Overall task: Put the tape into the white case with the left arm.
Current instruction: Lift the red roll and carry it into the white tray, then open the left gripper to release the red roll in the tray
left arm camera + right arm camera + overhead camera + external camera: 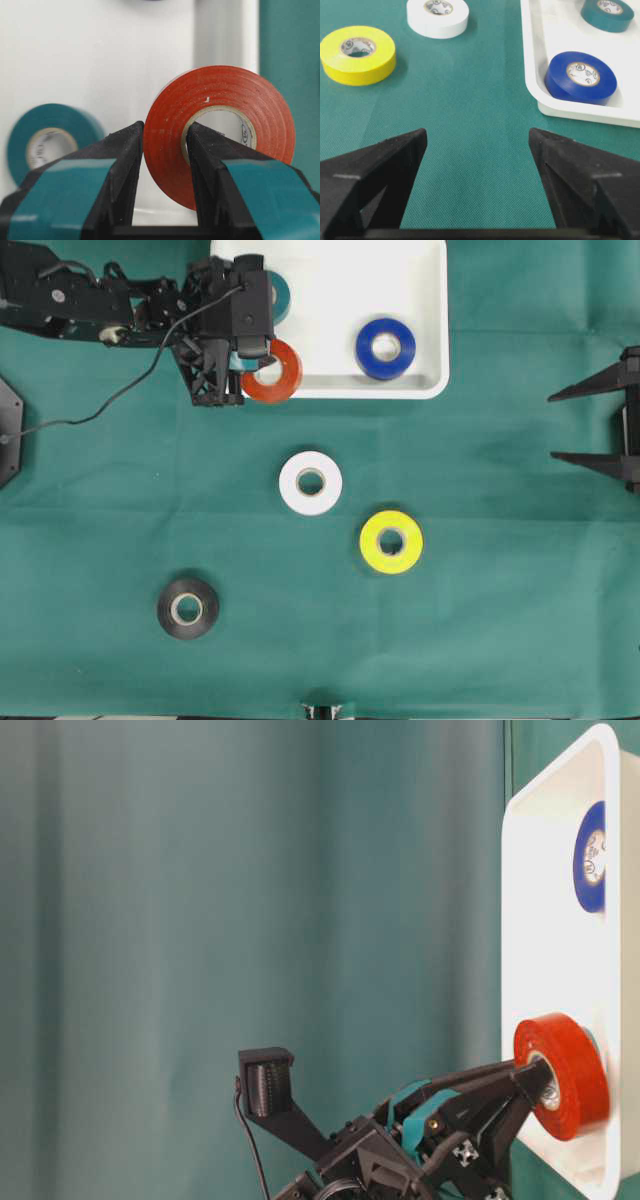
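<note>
The white case (420,300) lies at the top middle, also seen in the table-level view (540,920) and behind the tape in the left wrist view (100,50). My left gripper (258,362) (165,132), with teal strips, is shut on a red tape roll (272,371) (220,130), one finger outside the ring and one inside its hole. The roll is held roughly flat over the case's front left corner, partly over the rim (562,1075). My right gripper (555,425) (477,137) is open and empty at the right edge.
A teal roll (280,295) (50,140) and a blue roll (385,348) (581,77) lie in the case. On the green cloth lie a white roll (310,483), a yellow roll (391,541) and a black roll (188,607).
</note>
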You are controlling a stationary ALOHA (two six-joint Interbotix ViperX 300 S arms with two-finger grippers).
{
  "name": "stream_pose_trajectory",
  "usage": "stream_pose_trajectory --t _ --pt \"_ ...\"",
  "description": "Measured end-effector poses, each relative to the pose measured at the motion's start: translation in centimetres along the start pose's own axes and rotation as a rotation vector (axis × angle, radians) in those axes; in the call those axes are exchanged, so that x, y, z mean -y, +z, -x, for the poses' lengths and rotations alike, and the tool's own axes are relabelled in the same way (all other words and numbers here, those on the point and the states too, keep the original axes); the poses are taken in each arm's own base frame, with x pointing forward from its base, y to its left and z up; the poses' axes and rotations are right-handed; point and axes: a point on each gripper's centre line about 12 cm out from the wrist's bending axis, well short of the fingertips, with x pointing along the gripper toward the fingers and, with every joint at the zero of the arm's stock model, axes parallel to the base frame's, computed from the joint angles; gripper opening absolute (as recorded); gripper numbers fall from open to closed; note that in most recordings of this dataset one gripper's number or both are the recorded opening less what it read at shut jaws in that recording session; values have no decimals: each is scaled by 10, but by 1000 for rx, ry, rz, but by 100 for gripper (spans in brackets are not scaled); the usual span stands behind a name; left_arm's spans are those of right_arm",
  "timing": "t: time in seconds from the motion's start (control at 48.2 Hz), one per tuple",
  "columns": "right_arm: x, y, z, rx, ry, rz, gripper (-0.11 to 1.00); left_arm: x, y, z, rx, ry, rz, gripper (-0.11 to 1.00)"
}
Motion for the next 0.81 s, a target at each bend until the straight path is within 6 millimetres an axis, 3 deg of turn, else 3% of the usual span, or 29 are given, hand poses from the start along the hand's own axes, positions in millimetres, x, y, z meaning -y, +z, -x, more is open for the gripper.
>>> stream_pose_trajectory --t 0.457,0.809 --pt "0 0 0 -2 0 0 86 -16 -8 -4 -24 27 -47 26" --pt "0 0 0 0 0 2 86 -17 -11 -6 -33 26 -43 26"
